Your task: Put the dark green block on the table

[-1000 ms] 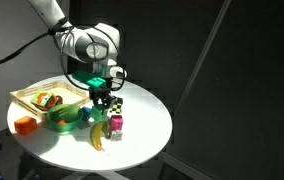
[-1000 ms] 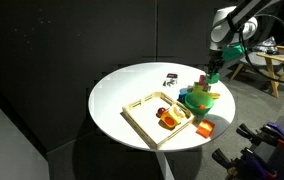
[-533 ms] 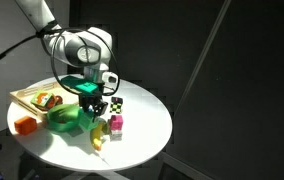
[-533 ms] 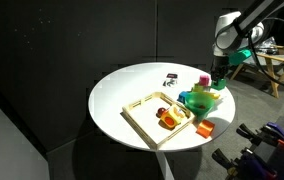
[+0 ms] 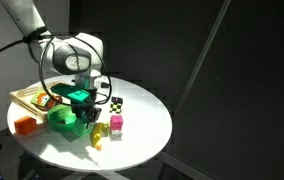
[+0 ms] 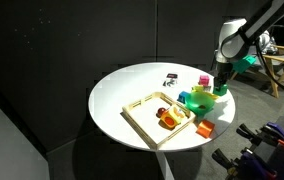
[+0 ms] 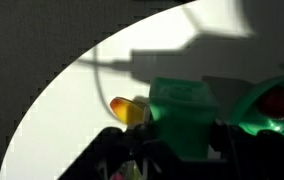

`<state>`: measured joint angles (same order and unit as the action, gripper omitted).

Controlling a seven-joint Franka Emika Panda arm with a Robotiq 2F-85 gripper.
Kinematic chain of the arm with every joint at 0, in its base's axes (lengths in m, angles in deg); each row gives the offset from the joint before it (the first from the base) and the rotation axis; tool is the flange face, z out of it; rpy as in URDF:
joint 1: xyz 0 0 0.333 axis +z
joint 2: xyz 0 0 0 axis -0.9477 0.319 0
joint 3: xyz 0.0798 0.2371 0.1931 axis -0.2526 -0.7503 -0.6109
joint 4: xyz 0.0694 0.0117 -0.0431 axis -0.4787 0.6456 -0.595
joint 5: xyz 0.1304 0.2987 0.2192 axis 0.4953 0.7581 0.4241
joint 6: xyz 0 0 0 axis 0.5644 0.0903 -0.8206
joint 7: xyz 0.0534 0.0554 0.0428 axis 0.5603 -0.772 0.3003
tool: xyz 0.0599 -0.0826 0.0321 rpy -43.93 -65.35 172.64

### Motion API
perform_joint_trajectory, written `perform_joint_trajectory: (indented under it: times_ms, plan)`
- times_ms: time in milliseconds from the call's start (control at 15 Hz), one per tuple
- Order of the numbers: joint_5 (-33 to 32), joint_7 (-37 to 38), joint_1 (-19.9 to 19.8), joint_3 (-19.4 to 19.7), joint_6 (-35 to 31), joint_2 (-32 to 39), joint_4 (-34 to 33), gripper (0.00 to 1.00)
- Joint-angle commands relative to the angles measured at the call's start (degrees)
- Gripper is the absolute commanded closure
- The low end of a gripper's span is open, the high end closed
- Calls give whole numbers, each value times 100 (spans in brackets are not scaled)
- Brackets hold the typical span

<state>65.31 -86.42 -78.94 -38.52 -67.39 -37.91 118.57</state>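
Between the gripper's [image 7: 185, 142] closed-in fingers, the wrist view shows the dark green block [image 7: 182, 105] clamped low over the table [image 7: 72, 120]. A faint mark on its top is too blurred to read. Beyond the gripper lies a yellow piece [image 7: 130, 110], and beside it a green bowl [image 7: 267, 105].
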Motion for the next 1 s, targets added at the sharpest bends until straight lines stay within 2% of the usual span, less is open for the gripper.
perform_joint_trajectory:
  times_ms: [0,400,933]
  plan:
    - [-96,-98,-72,-54,-434,-223,373,75]
    - [-92,-155,-76,-63,-1018,-187,700,75]
    - [-92,-13,-38,-31,-1086,47,617,75]
